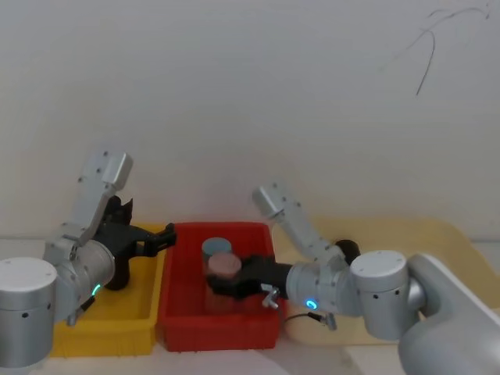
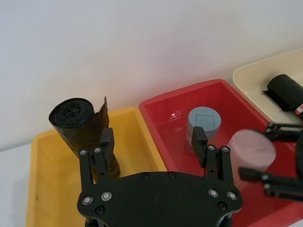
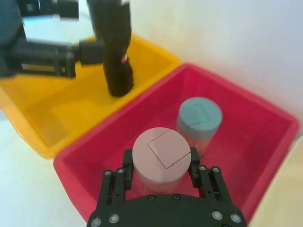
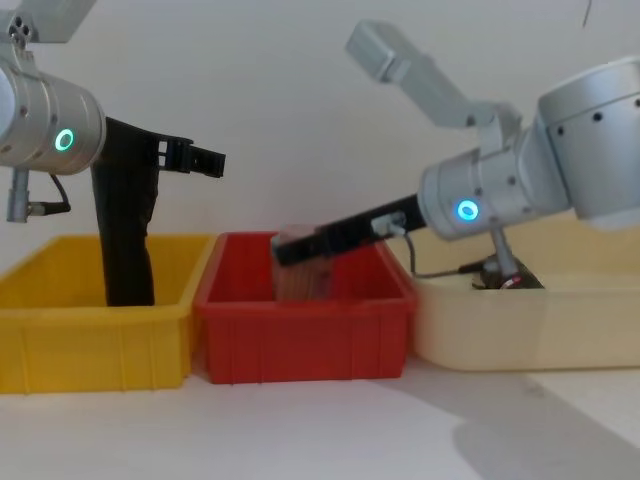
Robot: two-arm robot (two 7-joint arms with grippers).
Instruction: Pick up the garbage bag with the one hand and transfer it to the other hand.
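The garbage bag [image 2: 78, 120] is a black roll standing upright in the yellow bin [image 2: 47, 189]; it also shows as the garbage bag [image 4: 125, 230] seen from the side. My left gripper [image 2: 152, 138], on the green-ringed arm, is open above the yellow bin's right part. The roll is beside and outside one of its fingers [image 2: 105, 142], not between the two. My right gripper [image 3: 161, 156], on the blue-ringed arm, reaches into the red bin [image 3: 265, 142] and is shut on a pink cylinder [image 3: 161, 153].
A grey-blue cylinder [image 3: 200, 116] stands in the red bin just behind the pink one. A cream tray [image 4: 520, 335] to the right holds another black roll [image 2: 285, 92]. The three bins sit side by side against a white wall.
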